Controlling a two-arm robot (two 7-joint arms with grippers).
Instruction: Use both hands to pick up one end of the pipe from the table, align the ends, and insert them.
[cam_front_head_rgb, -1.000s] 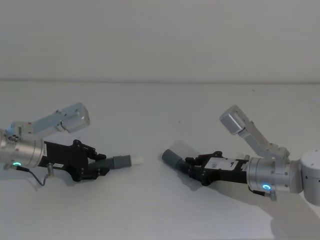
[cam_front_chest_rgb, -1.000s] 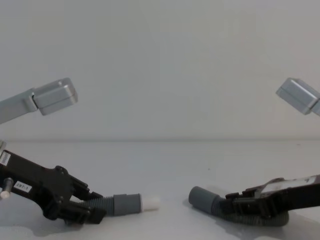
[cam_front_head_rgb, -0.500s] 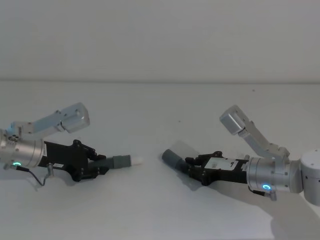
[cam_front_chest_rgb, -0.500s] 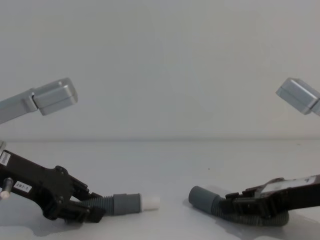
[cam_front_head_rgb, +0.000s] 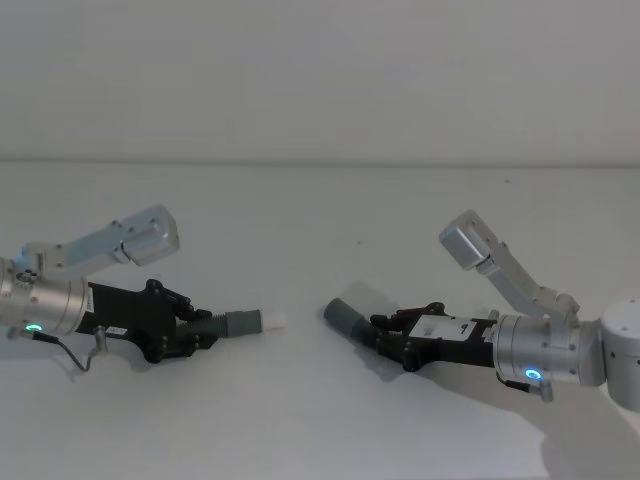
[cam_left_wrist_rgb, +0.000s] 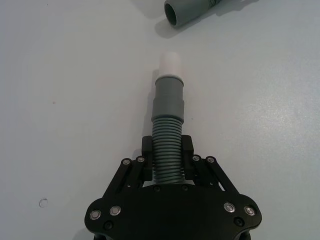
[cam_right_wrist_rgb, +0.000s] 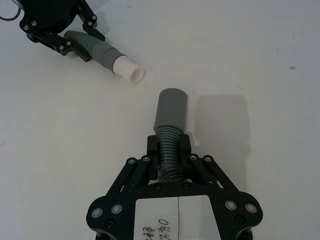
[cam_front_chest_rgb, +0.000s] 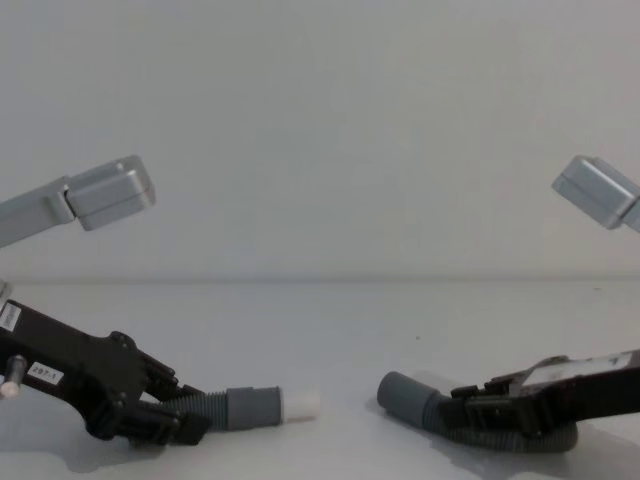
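My left gripper (cam_front_head_rgb: 195, 330) is low over the table (cam_front_head_rgb: 320, 220) at the left, shut on the corrugated part of one pipe piece (cam_left_wrist_rgb: 167, 150). That piece's grey collar (cam_front_head_rgb: 241, 323) and white plug tip (cam_front_head_rgb: 274, 321) point right. At the right, my right gripper (cam_front_head_rgb: 385, 335) is shut on the other corrugated pipe piece (cam_right_wrist_rgb: 169, 145). Its dark-grey socket cuff (cam_front_head_rgb: 343, 313) points left and angles slightly upward. A short gap separates the two ends, which are not in line. In the chest view the plug tip (cam_front_chest_rgb: 301, 404) faces the cuff (cam_front_chest_rgb: 404, 396) across that gap.
Both silver-grey arm links rise behind the grippers, the left link (cam_front_head_rgb: 140, 235) and the right link (cam_front_head_rgb: 470, 245). The right piece's hose tail (cam_front_chest_rgb: 560, 440) curls on the table under the right gripper. A plain wall (cam_front_head_rgb: 320, 80) closes off the back of the table.
The left gripper and its plug piece have not moved. The right gripper and the socket cuff have stayed where they were.
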